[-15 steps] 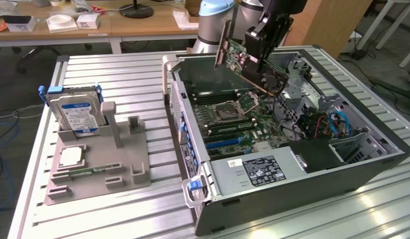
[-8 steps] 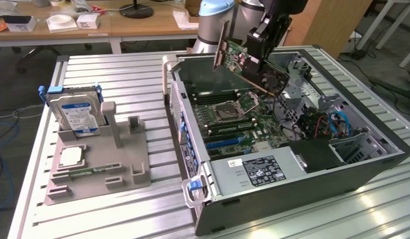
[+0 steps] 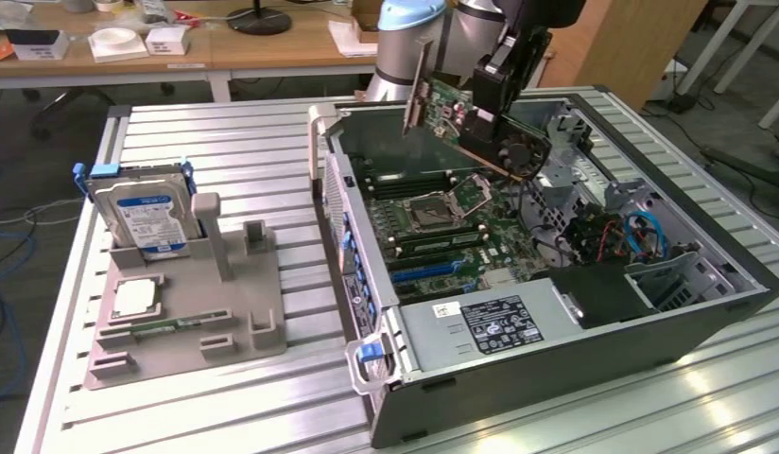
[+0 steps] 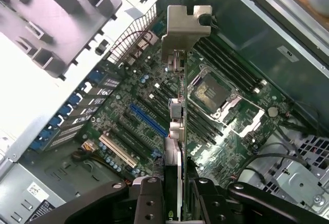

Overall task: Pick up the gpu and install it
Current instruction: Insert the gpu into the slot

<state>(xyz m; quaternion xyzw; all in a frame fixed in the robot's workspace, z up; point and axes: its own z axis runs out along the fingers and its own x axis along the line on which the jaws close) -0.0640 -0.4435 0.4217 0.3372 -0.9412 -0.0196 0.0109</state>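
The gpu (image 3: pixel 456 106), a flat circuit card with a silvery metal bracket at one end, hangs tilted in the air above the open computer case (image 3: pixel 692 317). My gripper (image 3: pixel 501 90) is shut on it from above. In the wrist view the gpu (image 4: pixel 177 44) shows edge-on, bracket end at the top of the picture, clamped between my black fingers (image 4: pixel 148 203) of the gripper (image 4: pixel 175 206). Beneath it lies the motherboard (image 4: pixel 128 100) with a blue slot (image 4: pixel 148 120) and a white slot (image 4: pixel 119 151). The card hangs well above the board.
A grey parts holder (image 3: pixel 194 326) on the slatted table at the exterior view's left carries a silver hard drive (image 3: pixel 144 218), a square chip (image 3: pixel 135 296) and a small memory stick (image 3: pixel 163 327). Inside the case are the power supply (image 3: pixel 491 326), CPU socket (image 3: pixel 446 201) and cables (image 3: pixel 642 236).
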